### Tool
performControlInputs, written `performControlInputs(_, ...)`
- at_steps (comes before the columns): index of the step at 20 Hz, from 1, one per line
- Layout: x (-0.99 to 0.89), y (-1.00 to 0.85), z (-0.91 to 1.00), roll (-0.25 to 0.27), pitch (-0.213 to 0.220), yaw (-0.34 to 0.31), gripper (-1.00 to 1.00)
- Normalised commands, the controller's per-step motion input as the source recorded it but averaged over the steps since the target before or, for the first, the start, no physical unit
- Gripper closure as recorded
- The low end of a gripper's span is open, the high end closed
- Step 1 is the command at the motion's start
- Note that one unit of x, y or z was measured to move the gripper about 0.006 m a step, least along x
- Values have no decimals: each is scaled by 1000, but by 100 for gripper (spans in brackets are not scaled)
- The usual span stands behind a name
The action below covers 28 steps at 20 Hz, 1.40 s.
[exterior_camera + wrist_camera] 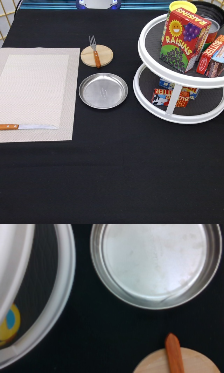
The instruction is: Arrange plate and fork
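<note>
The round shiny silver metal plate (103, 90) (155, 264) with its raised rim lies flat and empty on the black surface (115, 170), near the middle of my exterior view. Just above it, apart from it, the small fork (94, 50) with a brown-orange wooden handle (174, 353) rests across a pale wooden disc (97, 55), its silver tines pointing toward the exterior view's top.

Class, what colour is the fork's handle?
Brown-orange wood. The fork lies on the wooden disc; the handle shows best in the wrist view. The gripper is not in view.
</note>
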Motion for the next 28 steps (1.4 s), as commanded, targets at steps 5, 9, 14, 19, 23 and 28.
performControlInputs(5, 311, -175, 38, 16, 26, 12, -100)
performControlInputs(9, 735, -540, 3, 121, 55, 32, -100)
performControlInputs(14, 774, -577, 0, 116, 69, 21, -100)
performControlInputs(19, 867, -359, -1, 93, 87, 13, -100)
performControlInputs(23, 996, -34, -16, 11, 105, -2, -100)
performControlInputs(28, 985, 8, -94, 0, 103, -14, -100)
